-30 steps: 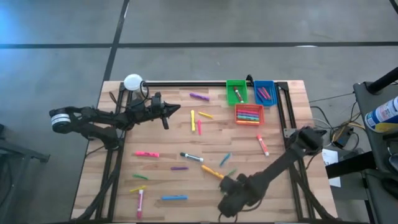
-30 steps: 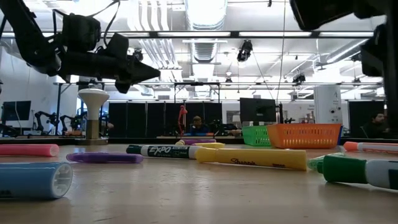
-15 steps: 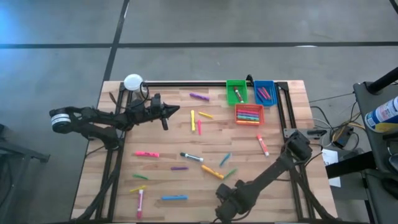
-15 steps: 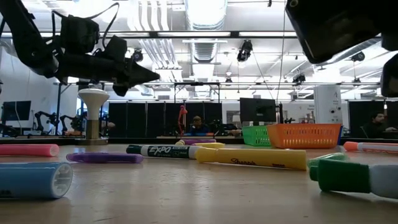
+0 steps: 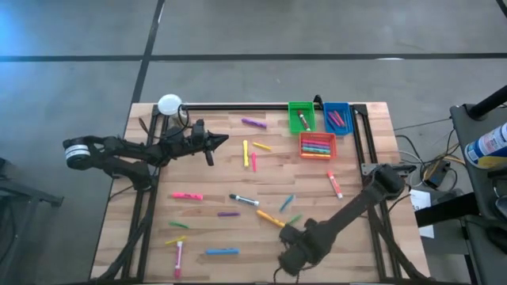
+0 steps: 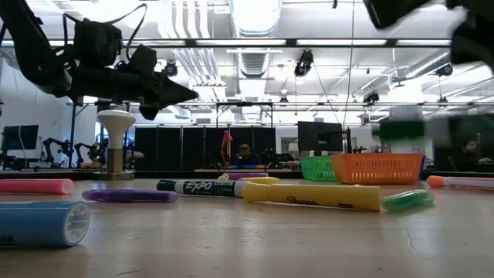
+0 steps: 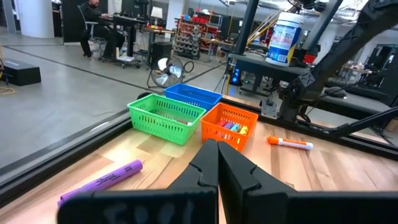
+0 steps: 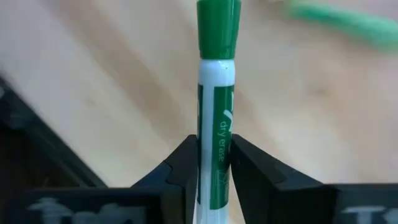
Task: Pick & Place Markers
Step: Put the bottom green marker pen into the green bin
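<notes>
The wooden table (image 5: 158, 218) carries three small bins in its far right corner. The green bin (image 5: 301, 115) sits against the far rail and holds one dark-tipped marker. The blue bin (image 5: 337, 117), touching it on the right, holds a few pink or red pens. The orange bin (image 5: 317, 146), just in front of both, is filled with several markers in mixed colours.

The left gripper (image 7: 217, 163) hangs above the far left part of the table, fingers pressed together, empty. The right gripper (image 8: 213, 157) is above the near edge right of centre, clamped on a green-capped marker (image 8: 215, 99) with a white barrel, lifted off the wood; its label reads "dry erase".

Loose markers (image 5: 244, 200) lie scattered over the middle and near left of the table. In the low view a black one reads "EXPO" (image 6: 202, 187) and the yellow one (image 6: 312, 196) beside it reads "Sharpie".
</notes>
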